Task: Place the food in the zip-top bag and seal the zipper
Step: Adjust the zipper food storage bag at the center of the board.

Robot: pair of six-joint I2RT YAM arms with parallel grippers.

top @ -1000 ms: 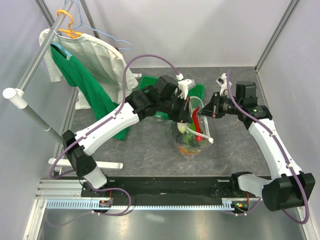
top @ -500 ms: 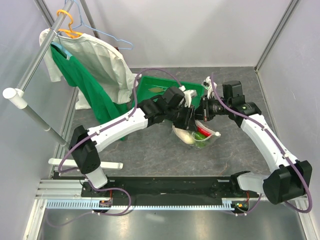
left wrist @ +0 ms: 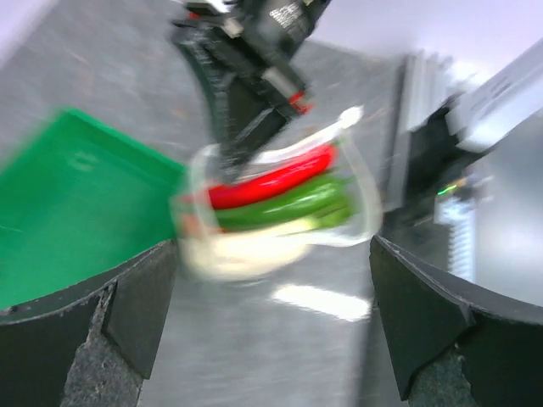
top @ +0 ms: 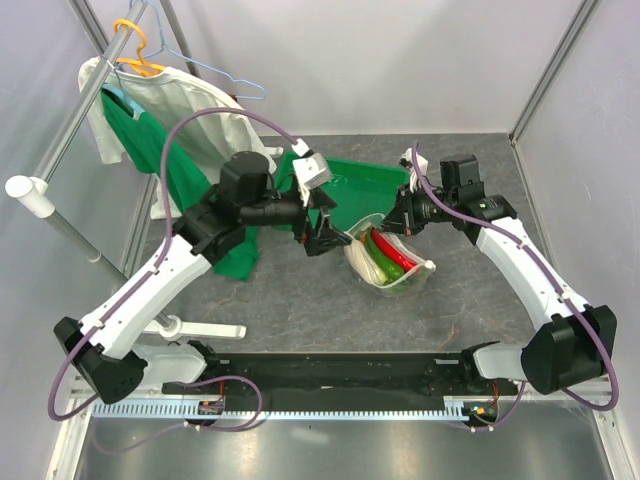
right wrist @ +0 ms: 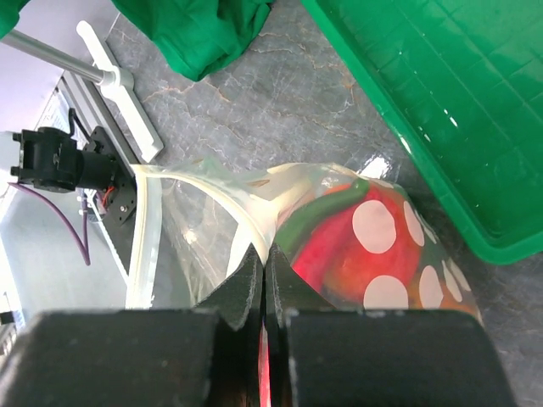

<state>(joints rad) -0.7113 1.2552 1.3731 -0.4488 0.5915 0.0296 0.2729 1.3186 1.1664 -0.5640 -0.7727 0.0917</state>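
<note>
Zip-top bag (top: 392, 270) lies on the table (top: 300, 295), just in front of the green tray (top: 385, 180) and beside its near edge. Inside it you can see the red chili (top: 383, 250), the green pepper (left wrist: 297, 202) under it, and the white vegetable (left wrist: 246, 246) lowest. The other food can't be made out.

The left wrist view is blurred. Whether the bag's mouth is sealed, can't tell.

Your right gripper (top: 397, 225) is at the bag's far upper edge. In the right wrist view its jaws are pressed together on the bag's pale rim, with the plastic pinched between the fingertips (right wrist: 246, 280). The zipper (right wrist: 142, 246) runs from that pinch toward the upper left, and the dotted side of the bag bulges to the right of the jaws.

Your left gripper (top: 318, 232) sits just left of the bag, not touching it. Its jaws are spread wide and hold nothing. From its own camera the bag shows between the two fingers (left wrist: 136, 305) but beyond them, clear of both.

Green cloth (top: 235, 255) lies under the left arm.
</note>
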